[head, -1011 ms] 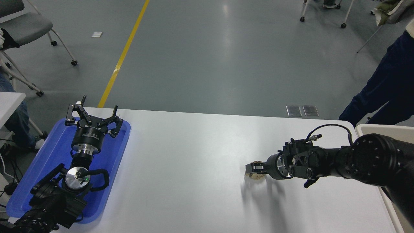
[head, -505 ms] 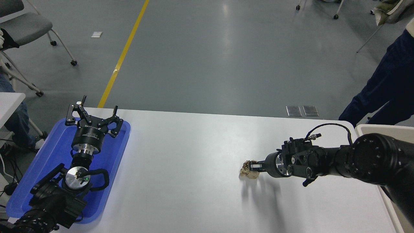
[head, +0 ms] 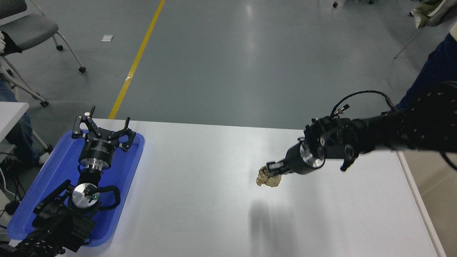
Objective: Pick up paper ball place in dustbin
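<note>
The tan-brown paper ball point(head: 267, 177) hangs in the air over the table's middle right, with its shadow on the white table point(head: 200, 200) well below it. My right gripper point(head: 272, 168) is shut on the paper ball from its upper right side, and the arm reaches in from the right edge. My left gripper point(head: 103, 125) is open and parked over the blue tray at the lower left. The dustbin shows only as a pale strip at the lower right edge point(head: 437, 192); only the far part of its rim is hidden by my right arm.
A flat blue tray point(head: 125, 167) lies at the table's left end under the left arm. A person in dark blue trousers point(head: 433, 67) stands beyond the table's far right corner. Wheeled chairs point(head: 28, 32) stand on the floor at the far left.
My right gripper closed on the paper ball and lifted it off the table, up and slightly left. The arm rose and now covers the far part of the dustbin's rim. The left arm has not moved.
</note>
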You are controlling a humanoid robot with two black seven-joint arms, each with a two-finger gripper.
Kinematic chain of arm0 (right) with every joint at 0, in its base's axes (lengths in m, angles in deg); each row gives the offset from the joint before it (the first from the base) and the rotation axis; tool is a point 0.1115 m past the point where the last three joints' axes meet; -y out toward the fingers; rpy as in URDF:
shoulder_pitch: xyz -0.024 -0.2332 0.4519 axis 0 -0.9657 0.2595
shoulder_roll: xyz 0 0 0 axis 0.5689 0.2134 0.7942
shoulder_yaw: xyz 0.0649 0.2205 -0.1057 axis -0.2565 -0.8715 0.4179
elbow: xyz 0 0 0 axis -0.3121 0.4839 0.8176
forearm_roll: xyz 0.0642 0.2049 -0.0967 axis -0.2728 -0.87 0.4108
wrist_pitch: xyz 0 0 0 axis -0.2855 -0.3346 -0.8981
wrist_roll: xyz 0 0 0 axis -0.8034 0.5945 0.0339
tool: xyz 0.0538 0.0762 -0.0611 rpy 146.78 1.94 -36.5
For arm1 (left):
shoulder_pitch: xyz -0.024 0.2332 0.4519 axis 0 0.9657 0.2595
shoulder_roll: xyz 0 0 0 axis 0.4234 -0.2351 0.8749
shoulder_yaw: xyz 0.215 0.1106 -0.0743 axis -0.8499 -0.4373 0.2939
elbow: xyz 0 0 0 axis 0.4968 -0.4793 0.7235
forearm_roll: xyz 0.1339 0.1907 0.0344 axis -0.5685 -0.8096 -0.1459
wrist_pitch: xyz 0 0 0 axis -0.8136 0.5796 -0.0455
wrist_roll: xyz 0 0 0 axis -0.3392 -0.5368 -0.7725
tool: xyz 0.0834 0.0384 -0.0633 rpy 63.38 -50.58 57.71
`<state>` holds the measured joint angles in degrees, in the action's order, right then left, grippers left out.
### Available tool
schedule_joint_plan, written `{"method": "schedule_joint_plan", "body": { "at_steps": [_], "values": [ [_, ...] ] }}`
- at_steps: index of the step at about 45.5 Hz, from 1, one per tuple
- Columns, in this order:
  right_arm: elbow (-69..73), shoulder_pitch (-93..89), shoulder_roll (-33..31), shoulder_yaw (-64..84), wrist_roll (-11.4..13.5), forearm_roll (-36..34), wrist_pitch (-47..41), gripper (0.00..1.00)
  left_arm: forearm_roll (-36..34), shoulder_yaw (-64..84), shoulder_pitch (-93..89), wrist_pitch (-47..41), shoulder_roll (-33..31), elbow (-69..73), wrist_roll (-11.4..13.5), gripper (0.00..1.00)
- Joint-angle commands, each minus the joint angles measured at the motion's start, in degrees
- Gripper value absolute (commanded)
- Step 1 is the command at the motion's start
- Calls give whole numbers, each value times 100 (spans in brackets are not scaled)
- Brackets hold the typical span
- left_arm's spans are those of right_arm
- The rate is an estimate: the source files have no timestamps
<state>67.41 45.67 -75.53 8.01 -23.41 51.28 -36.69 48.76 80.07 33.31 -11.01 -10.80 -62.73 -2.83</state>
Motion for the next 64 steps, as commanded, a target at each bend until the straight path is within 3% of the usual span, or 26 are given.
{"method": "schedule_joint_plan", "body": {
  "at_steps": [1, 20, 53, 64],
  "values": [
    [646, 1501, -332, 178, -22, -24, -900, 0, 0, 9, 9, 0, 13, 1, 0, 100],
    [787, 3031, -429, 477, 31, -24, -2174, 0, 0, 9, 0, 0, 13, 1, -9, 100],
    [1104, 3357, -411, 1101, 22, 55, -2219, 0, 0, 9, 0, 0, 13, -7, 0, 100],
    [1025, 3041, -938, 1496, 5, 749, -2184, 0, 0, 9, 0, 0, 13, 1, 0, 100]
  ]
}}
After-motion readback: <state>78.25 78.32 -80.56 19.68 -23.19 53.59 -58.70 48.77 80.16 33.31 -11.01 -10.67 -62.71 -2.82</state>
